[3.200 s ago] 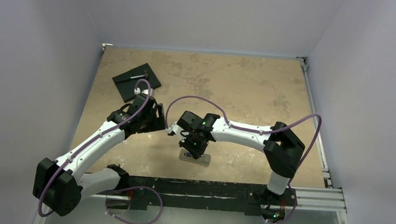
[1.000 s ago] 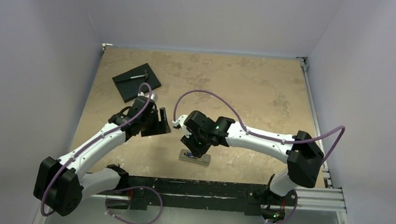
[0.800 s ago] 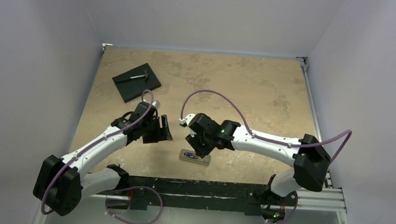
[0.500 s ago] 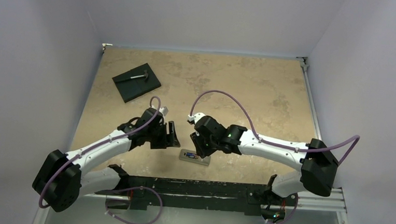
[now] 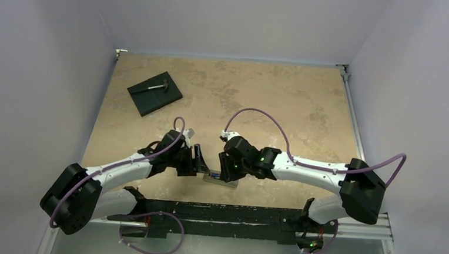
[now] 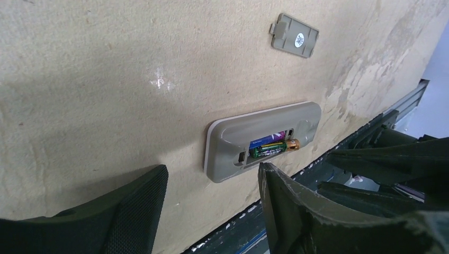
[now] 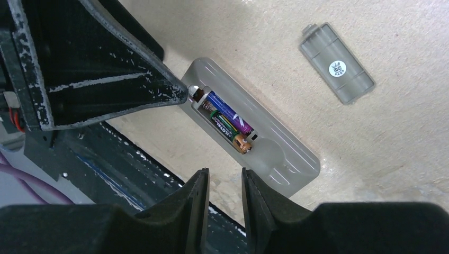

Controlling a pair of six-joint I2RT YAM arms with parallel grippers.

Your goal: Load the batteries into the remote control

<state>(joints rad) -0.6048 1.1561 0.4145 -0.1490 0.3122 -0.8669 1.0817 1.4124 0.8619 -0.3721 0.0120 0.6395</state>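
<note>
The remote control (image 5: 223, 183) lies grey back up near the table's front edge. Both batteries lie side by side in its open recess: the bluish-purple one (image 7: 229, 113) and the green, gold-ended one (image 7: 226, 128). The gold end (image 6: 294, 143) seems to rest over the recess's end. My left gripper (image 5: 199, 163) is open and empty at the remote's left end, and the remote (image 6: 235, 144) shows between its fingers (image 6: 138, 203). One left fingertip (image 7: 177, 93) touches the remote's end. My right gripper (image 7: 225, 182) is empty, its jaws narrowly apart, just above the remote's (image 7: 288, 154) near edge.
The loose grey battery cover (image 7: 337, 63) lies on the table beyond the remote and also shows in the left wrist view (image 6: 295, 35). A black square slab (image 5: 159, 96) with a small grey tool (image 5: 157, 87) sits at the back left. The black rail (image 5: 252, 214) runs just past the front edge.
The left arm has moved toward the front edge. The left gripper came from the back left to the remote's left end. The right gripper stayed over the remote.
</note>
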